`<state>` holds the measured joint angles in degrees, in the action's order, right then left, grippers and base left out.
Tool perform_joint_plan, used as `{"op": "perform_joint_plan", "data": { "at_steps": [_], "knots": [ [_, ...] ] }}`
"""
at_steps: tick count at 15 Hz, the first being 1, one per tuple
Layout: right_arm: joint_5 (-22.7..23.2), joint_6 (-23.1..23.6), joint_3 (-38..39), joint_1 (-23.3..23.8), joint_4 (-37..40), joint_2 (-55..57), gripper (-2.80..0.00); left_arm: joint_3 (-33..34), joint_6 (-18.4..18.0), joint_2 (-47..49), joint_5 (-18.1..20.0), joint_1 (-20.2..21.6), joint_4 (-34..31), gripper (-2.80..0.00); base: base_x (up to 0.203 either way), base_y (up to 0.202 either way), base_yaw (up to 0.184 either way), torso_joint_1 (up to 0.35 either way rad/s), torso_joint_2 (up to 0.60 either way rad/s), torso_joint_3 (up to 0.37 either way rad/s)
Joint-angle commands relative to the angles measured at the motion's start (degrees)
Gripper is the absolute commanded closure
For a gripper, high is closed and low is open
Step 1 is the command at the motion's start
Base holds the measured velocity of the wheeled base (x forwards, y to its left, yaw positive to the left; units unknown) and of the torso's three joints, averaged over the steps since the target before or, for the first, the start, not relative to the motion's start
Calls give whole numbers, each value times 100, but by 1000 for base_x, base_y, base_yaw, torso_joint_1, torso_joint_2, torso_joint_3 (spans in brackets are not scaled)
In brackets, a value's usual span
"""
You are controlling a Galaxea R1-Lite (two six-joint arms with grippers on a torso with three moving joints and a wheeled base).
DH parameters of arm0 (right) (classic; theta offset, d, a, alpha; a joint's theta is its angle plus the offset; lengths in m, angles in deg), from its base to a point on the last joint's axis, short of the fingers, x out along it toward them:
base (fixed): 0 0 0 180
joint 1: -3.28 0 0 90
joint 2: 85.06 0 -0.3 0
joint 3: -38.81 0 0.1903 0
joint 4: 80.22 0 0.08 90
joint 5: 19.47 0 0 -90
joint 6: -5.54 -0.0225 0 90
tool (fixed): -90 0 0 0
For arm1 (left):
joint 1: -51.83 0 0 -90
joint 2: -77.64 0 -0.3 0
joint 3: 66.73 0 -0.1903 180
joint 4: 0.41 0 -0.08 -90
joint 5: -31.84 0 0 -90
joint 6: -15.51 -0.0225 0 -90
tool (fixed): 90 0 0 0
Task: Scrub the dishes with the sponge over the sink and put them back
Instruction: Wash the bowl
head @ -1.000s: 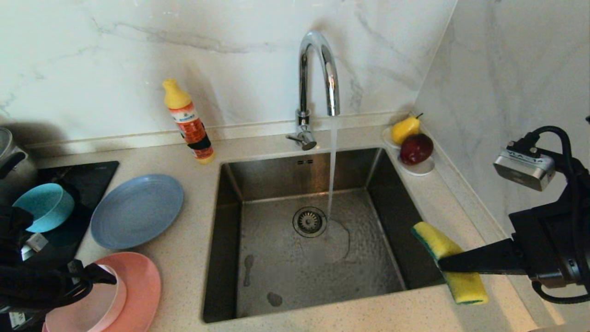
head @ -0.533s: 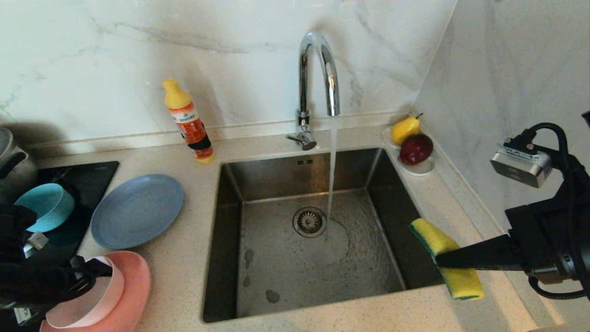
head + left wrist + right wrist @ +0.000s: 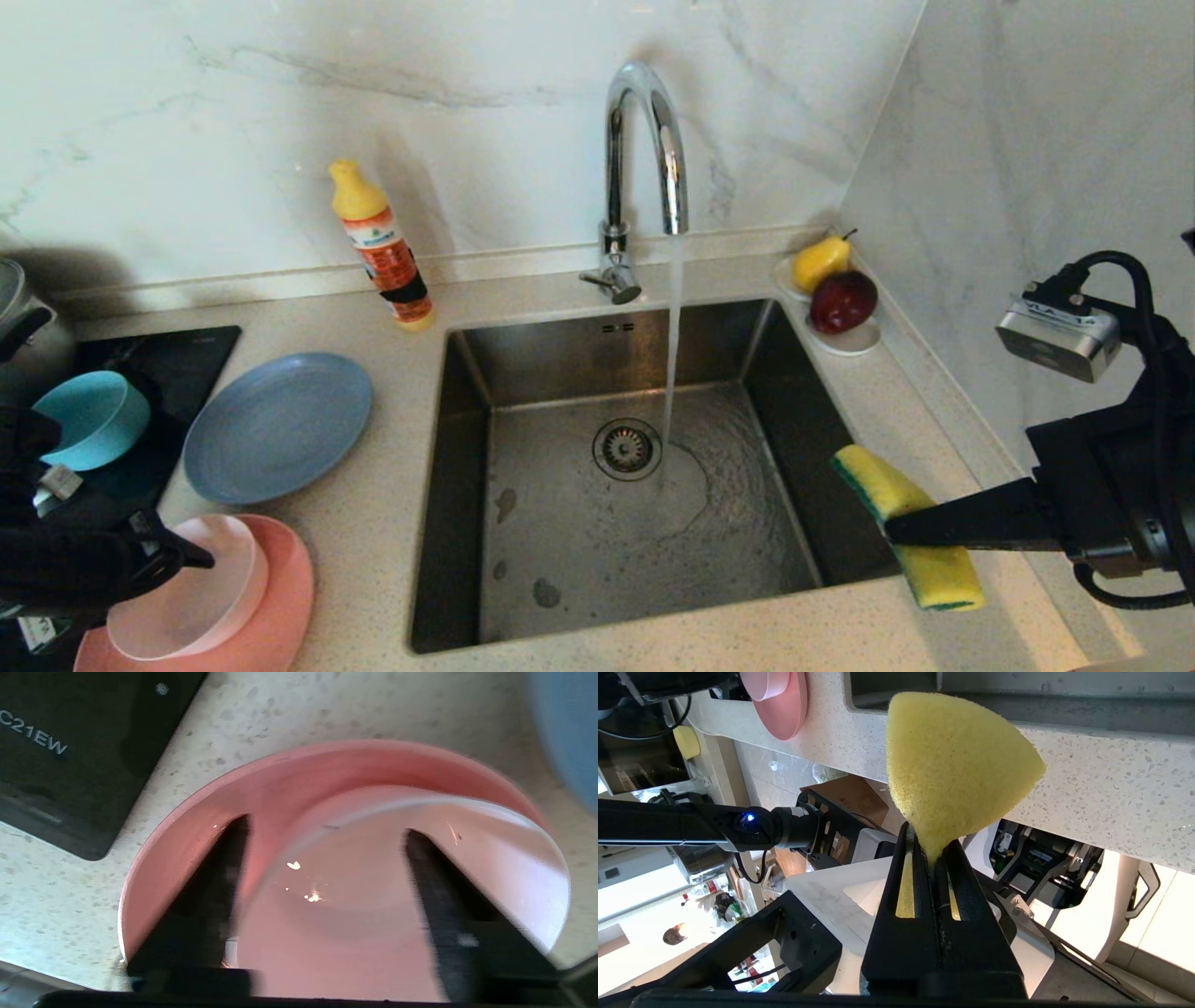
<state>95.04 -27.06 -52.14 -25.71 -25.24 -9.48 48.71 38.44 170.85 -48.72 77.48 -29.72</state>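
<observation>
The sink (image 3: 616,504) sits mid-tabletop (image 3: 373,523), the tap (image 3: 639,177) behind it. Left of the sink lie two plates (image 3: 277,426), one nearer with a small bowl (image 3: 187,588) on it. Farther left, another bowl (image 3: 89,418) rests on the cooktop (image 3: 177,373). The bottle (image 3: 383,247) stands behind the plates; a fruit saucer (image 3: 845,341) occupies the right rear corner.

This is a home kitchen. A square brushed-steel sink (image 3: 644,485) is set into a speckled beige stone countertop (image 3: 392,485), with a chrome gooseneck tap (image 3: 644,177) running water. Marble-look white wall panels (image 3: 280,112) rise behind. A black glass cooktop (image 3: 177,355), an orange dish-soap bottle (image 3: 381,245) and 2 fruits on a white saucer (image 3: 845,341) stand around it.
</observation>
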Motion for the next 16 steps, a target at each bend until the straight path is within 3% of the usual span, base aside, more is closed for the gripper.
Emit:
{"op": "perform_joint_plan", "data": {
  "at_steps": [1, 11, 16],
  "knots": [
    [17, -19, 8, -1, 16, -26, 0, -8, 27, -168, 130, 2, -31, 0, 0, 0, 0, 0, 0, 0],
    [19, -13, 44, -1, 12, 35, 0, 103, 18, -50, 128, 2, 6, 0, 0, 0, 0, 0, 0, 0],
    [19, -11, 52, -1, 12, 44, 0, 5, -113, -791, 114, 7, -352, 0, 0, 0, 0, 0, 0, 0]
  ]
}}
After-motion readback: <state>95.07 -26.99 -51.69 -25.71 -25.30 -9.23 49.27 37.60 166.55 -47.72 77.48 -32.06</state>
